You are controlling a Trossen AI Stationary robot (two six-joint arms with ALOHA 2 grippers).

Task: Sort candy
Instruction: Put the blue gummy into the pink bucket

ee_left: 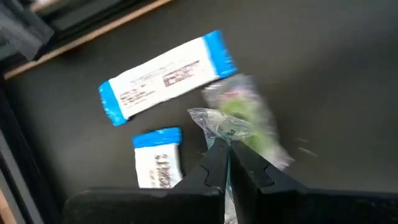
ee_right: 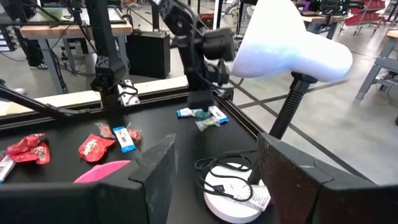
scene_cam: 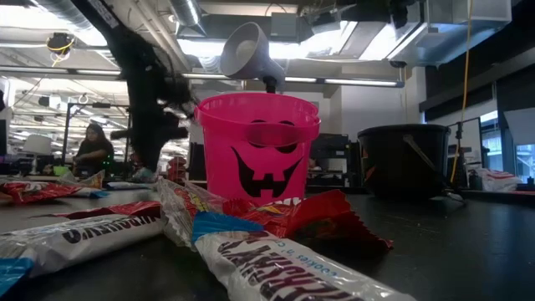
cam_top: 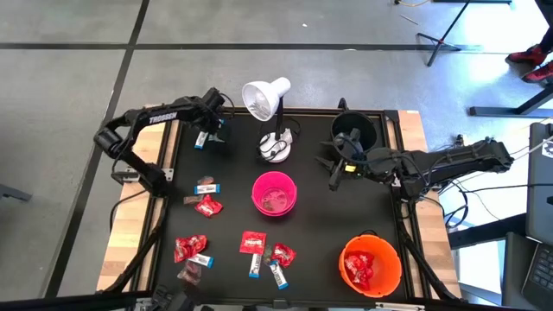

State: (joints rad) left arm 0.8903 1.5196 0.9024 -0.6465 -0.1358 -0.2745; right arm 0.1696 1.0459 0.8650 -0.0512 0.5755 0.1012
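the left gripper [ee_left: 225, 163] is clamped on the twisted end of a clear-wrapped green candy [ee_left: 245, 124] at the surface's far left corner, beside two white-and-blue bars [ee_left: 165, 78], ready to lift. the right gripper [cam_top: 339, 169] waits, fingers apart, near the black bucket [cam_top: 354, 130].

We find the jack-o'-lantern bucket [cam_top: 275, 193] mid-table, the desk lamp [cam_top: 270, 112] at its twelve o'clock, two more buckets [cam_top: 355, 132] [cam_top: 370, 263] at two and four, and scattered candy [cam_top: 226, 244] from seven to ten.
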